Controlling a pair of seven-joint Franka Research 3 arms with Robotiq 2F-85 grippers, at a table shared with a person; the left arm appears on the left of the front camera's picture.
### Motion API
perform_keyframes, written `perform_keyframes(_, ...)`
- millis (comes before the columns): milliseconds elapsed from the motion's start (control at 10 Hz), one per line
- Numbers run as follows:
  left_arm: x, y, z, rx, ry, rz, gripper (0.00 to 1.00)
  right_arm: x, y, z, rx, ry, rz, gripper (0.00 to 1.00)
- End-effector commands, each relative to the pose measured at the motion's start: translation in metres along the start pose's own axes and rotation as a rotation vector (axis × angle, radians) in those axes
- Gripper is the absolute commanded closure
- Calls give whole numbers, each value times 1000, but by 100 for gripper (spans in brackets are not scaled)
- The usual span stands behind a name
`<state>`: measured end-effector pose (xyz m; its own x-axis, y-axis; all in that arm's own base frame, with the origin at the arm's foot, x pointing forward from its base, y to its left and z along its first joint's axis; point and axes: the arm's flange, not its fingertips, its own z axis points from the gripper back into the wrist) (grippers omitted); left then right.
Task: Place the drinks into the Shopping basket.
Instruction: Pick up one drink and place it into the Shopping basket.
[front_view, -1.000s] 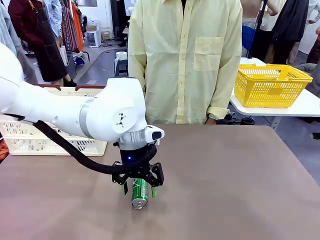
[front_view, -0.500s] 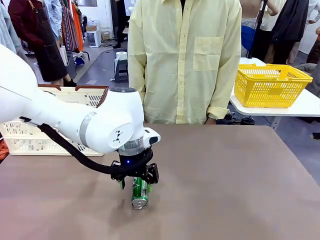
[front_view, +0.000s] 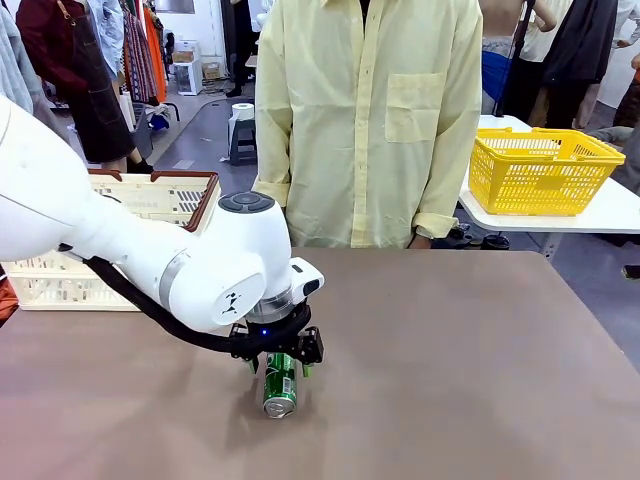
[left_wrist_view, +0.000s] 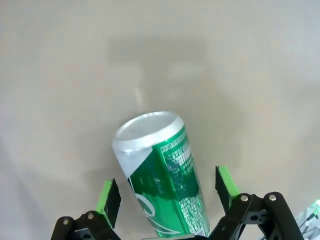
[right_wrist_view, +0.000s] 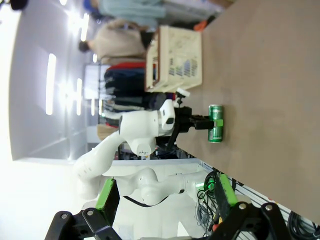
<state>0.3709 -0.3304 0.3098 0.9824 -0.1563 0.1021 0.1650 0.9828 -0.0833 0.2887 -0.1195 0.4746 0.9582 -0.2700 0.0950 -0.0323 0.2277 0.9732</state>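
A green can (front_view: 279, 385) with white lettering lies on its side on the brown table, its silver end toward me. My left gripper (front_view: 279, 368) is down over it, open, one green pad on each side of the can (left_wrist_view: 162, 175) with a gap at both. The left gripper (left_wrist_view: 167, 192) touches nothing. My right gripper (right_wrist_view: 166, 192) hangs open and empty, far from the can (right_wrist_view: 216, 130). The cream Shopping basket (front_view: 60, 285) with its red-brown rim stands at the table's far left, partly behind my left arm. The blue can and the other green can are out of view.
A person in a pale yellow shirt (front_view: 370, 120) stands at the table's far edge, hands below it. A yellow basket (front_view: 540, 170) sits on a separate white table at the back right. Bare brown tabletop stretches right of the can.
My left arm has lowered, bringing the open fingers down around the green can. The can has not moved.
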Motion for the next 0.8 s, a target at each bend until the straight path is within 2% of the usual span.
perform_keyframes(0,0,-2,-7,23,-30,25,0,-1,2,3,-2,5,2,0)
perform_keyframes(100,1,-2,-7,23,-38,25,46,-1,2,3,-2,5,2,0)
perform_keyframes(200,1,-2,-8,25,-33,30,100,-1,2,3,-2,5,2,0)
perform_keyframes(600,2,-1,-7,27,-35,23,100,-1,2,3,-2,5,2,0)
perform_keyframes(700,5,1,-6,22,9,17,100,-1,2,3,-2,5,2,0)
